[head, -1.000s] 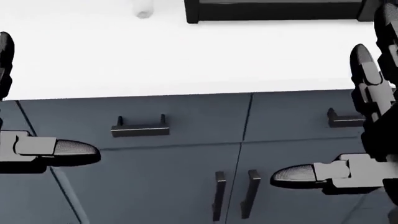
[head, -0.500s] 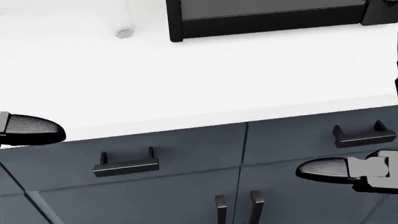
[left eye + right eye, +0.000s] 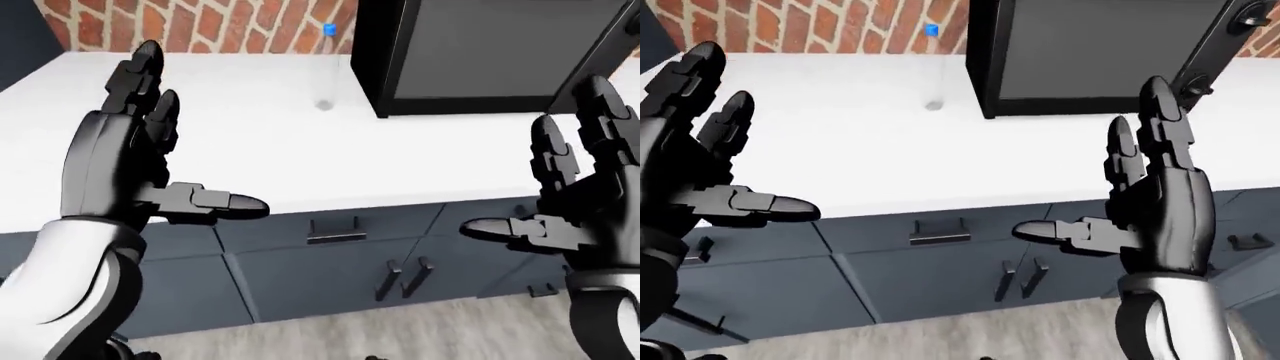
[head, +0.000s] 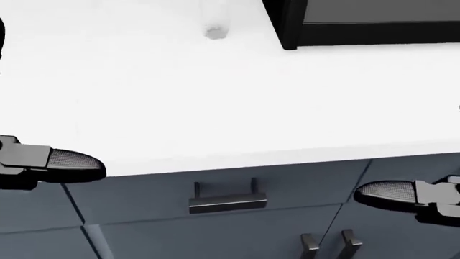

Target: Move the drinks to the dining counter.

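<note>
We have moved nothing yet: the clear bottle (image 3: 327, 71) with its blue cap stands untouched near the far edge of the white tabletop (image 3: 250, 150), beside the black appliance (image 3: 480, 56). Our left hand (image 3: 125, 169) and right hand (image 3: 1155, 202) hang empty, fingers spread wide.

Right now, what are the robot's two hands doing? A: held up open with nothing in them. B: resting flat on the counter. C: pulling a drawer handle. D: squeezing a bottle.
A: in the eye views the left hand and the right hand are raised with fingers spread, nothing between them, and the clear bottle stands far off on the white counter.
</note>
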